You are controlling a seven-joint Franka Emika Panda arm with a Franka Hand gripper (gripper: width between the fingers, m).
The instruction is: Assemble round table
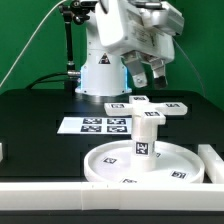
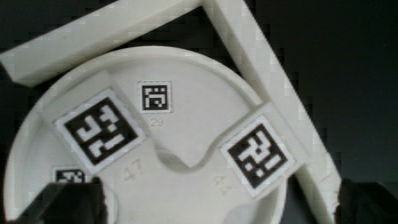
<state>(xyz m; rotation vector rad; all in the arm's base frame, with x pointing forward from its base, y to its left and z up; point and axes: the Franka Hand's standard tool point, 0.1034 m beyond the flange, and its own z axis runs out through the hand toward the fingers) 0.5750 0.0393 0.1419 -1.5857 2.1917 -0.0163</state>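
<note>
The round disc [image 1: 110,165] lies on the table near the front. The short thick leg [image 1: 146,137] stands upright at its middle. The cross-shaped piece [image 1: 146,106] sits on top of the leg, and I cannot tell how firmly. My gripper [image 1: 148,76] hangs open and empty just above and behind the cross. In the wrist view the disc [image 2: 178,75] fills the frame, with two tagged arms of the cross [image 2: 262,152] in front of it. The dark fingertips [image 2: 68,197] stand wide apart at the frame's edge and hold nothing.
The marker board [image 1: 92,125] lies flat at the exterior view's left of the leg. A long white straight-edged bar [image 1: 60,196] runs along the front and up the right side [image 1: 211,160]. It also shows in the wrist view [image 2: 107,42] beyond the disc.
</note>
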